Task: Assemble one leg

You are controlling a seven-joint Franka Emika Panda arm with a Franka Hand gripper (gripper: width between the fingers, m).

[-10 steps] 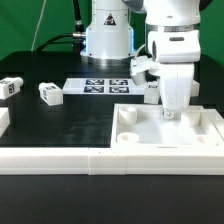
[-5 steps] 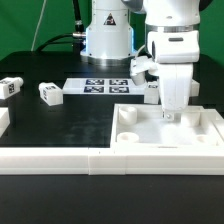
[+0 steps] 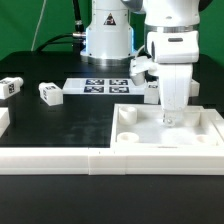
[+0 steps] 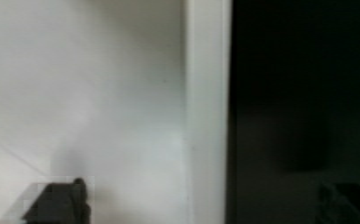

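Leg (image 3: 10,87) by the desk's edge at the exterior view's left. Second leg (image 3: 50,94) near it, further inward. Marker board (image 3: 105,86) mid-desk. Gripper (image 3: 172,116) low over the white panel (image 3: 200,135) toward the near edge, fingers (image 4: 56,203) spread apart and empty, well apart from both legs.

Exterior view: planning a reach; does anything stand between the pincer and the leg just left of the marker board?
Only the panel's raised rim: the pincer hangs low over the panel, the leg on bare table.
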